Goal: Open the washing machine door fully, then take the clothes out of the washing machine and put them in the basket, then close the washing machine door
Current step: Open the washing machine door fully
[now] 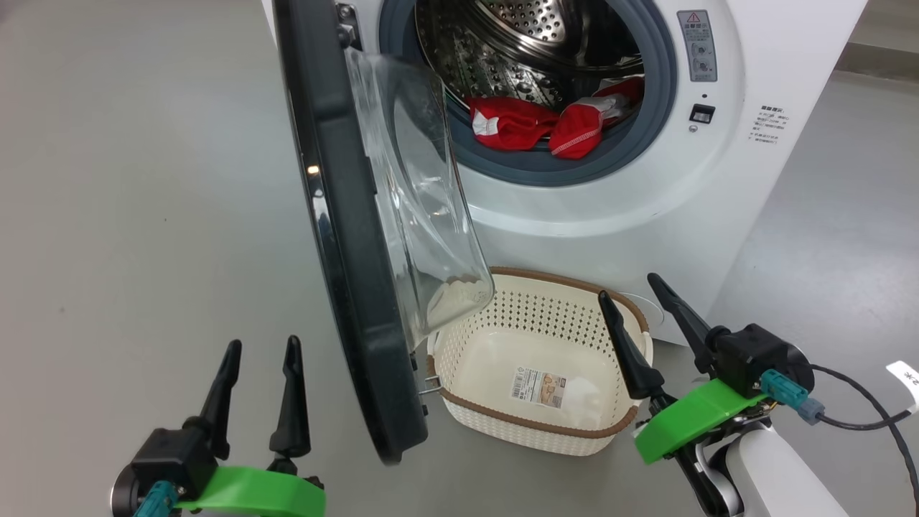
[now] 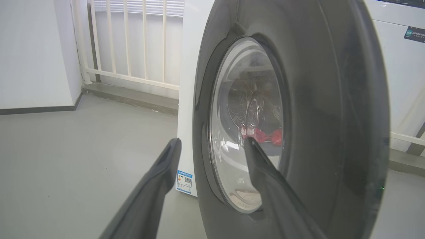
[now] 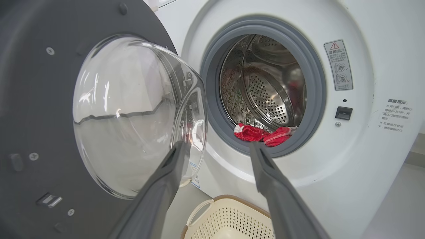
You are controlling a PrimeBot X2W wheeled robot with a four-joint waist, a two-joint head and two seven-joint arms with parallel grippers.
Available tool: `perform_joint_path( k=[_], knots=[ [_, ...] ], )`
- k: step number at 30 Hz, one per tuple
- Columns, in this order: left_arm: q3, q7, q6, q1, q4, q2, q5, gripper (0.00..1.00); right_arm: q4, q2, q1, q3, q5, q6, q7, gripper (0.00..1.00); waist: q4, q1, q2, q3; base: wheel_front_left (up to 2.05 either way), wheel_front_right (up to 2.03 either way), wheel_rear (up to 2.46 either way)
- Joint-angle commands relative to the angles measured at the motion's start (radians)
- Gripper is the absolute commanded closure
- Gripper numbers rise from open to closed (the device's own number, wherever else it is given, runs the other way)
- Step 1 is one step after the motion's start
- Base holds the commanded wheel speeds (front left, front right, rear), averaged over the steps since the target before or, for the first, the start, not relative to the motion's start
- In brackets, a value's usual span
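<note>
Low at head view's left: left gripper [image 1: 263,342], fingers pointing up, tilted a bit right, spread wide, nothing held. Poised over bare floor [image 1: 143,179], just beside door [image 1: 337,215] but apart from it. From left wrist cam: gripper [image 2: 212,140] aimed at door's outer face [image 2: 332,116], one finger overlapping the glass; gap to door can't be judged.

Low right: right gripper [image 1: 627,285], fingers leaning up-left, likewise wide open & empty; pale forearm [image 1: 779,467] behind, cable [image 1: 861,413] trailing off right. Tips near basket [image 1: 531,425] right rim; touching or not, can't tell. From right wrist cam: gripper [image 3: 217,144] pointed at washer [image 3: 365,149] opening, basket [image 3: 229,215] low between the fingers.

Door swung out approx. square to washer [image 1: 718,179] front, edge-on from head, glass bowl [image 1: 416,187] bulging toward basket side. Clothes [image 1: 517,126]: red w/ white trim, bunched at drum [image 1: 517,43] front bottom, against grey gasket [image 1: 531,169]; same heap in right wrist cam [image 3: 260,132]. Basket on floor right in front of washer, just beside door, sticker [image 1: 538,388] on its bottom.

Hard to make out:
- Basket's far-left corner behind bowl, warped through glass.
- Door top & washer top cut off by head frame.
- Clothes [image 2: 262,136] via left wrist cam just red smears through glass.
- No. of garments unclear; rest of heap hidden behind gasket lip.
- Both arms cut off at bottom edge.
</note>
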Motion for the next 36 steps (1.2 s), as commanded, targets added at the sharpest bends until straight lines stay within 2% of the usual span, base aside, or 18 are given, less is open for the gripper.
perform_joint_path(
  k=[1, 21, 22, 24, 36],
  knots=[
    [0.038, -0.008, -0.008, -0.024, -0.028, 0.008, 0.013, 0.00, -0.033, 0.008, 0.008, 0.013, -0.017, 0.004, -0.009, 0.00, 0.000, 0.0000, 0.0000, 0.000, 0.00, 0.00, 0.00],
    [0.038, -0.008, -0.009, -0.022, -0.007, 0.003, 0.026, 0.00, -0.052, 0.010, 0.049, 0.006, 0.001, 0.004, -0.009, 0.00, 0.008, 0.0000, 0.0000, -0.001, 0.00, 0.00, 0.00],
    [0.037, -0.008, -0.009, -0.021, -0.004, 0.003, 0.027, 0.04, -0.051, 0.010, 0.050, 0.007, 0.002, 0.004, -0.009, 0.00, 0.007, 0.0000, 0.0000, -0.001, 0.00, 0.00, 0.00],
    [0.037, -0.008, -0.010, -0.023, 0.000, 0.003, 0.027, 1.00, -0.049, 0.010, 0.051, 0.010, 0.004, 0.004, -0.009, 0.00, 0.006, 0.0000, 0.0000, -0.001, 0.00, 0.00, 0.00],
    [0.031, -0.008, -0.011, -0.055, -0.042, 0.007, 0.052, 1.00, -0.042, 0.010, 0.047, 0.011, 0.004, 0.004, -0.009, 0.00, 0.006, 0.0000, 0.0000, 0.000, 0.00, 0.00, 0.00]
  ],
)
